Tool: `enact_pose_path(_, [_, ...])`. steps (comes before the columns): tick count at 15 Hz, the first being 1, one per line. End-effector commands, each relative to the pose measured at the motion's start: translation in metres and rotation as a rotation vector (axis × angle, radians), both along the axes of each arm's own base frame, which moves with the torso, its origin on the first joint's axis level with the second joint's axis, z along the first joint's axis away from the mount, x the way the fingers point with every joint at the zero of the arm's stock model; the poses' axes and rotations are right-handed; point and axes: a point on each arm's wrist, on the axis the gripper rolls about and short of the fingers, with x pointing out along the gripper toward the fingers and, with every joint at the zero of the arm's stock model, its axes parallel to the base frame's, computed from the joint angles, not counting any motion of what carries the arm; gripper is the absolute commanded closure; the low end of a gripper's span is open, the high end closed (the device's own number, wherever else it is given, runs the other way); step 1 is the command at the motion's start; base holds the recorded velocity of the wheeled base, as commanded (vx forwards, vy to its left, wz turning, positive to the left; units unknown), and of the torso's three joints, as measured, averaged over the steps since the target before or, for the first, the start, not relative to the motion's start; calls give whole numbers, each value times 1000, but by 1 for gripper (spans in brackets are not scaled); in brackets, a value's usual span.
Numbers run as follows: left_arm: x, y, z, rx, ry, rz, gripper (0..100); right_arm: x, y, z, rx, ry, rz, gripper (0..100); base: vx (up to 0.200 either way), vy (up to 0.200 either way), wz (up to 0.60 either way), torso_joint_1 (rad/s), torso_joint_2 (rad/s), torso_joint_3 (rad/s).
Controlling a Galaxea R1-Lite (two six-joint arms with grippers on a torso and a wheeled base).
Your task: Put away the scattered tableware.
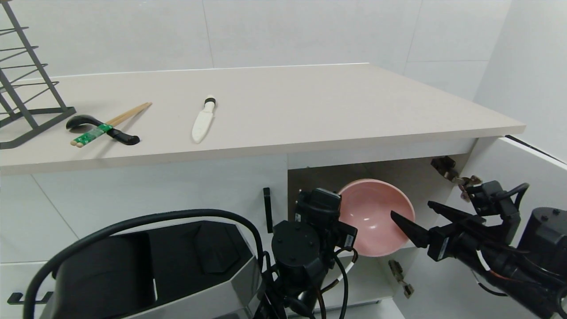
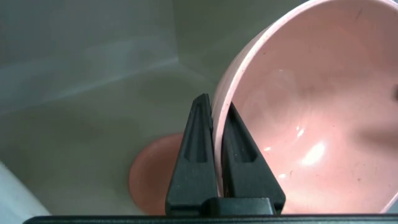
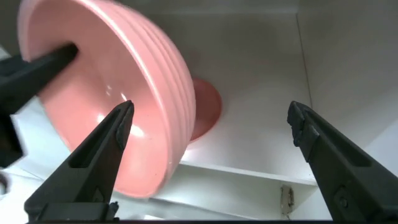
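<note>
Wire rack (image 1: pixel 62 116) at 10 o'clock gets cropped; pink bowl (image 3: pixel 143 68) hides most of the pink dish (image 3: pixel 208 107) behind.

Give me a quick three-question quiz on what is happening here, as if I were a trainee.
1. True or false: the left tool is shut on the rim of the pink bowl.
2. What lies on the cabinet shelf beneath the bowl? A a pink plate; B a glass; C a fork.
3. Fill in: the jaws of the right tool stand ___.
Key: 1 true; 2 A; 3 open.
</note>
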Motion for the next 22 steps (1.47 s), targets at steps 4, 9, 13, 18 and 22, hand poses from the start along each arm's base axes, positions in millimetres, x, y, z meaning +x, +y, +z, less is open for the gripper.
enact_pose_path(4, [5,-1,8,-26,-20,11,100,17,5,-7,-4,8,-6,0,0,0,0,0,0,0])
enact_pose_path(9, [9,1,5,-10,-23,25,100,20,8,-8,-4,4,5,100,0,0,0,0,0,0])
enact_pose_path(13, [10,0,-1,2,-15,25,100,10,25,-9,-8,13,83,100,0,0,0,0,0,0])
enact_pose_path(18, [7,-2,-5,11,-9,16,0,19,31,-9,-2,-1,91,100,0,0,0,0,0,0])
enact_pose_path(22, [-2,8,-5,36,15,10,0,23,19,-18,-17,37,39,100,0,0,0,0,0,0])
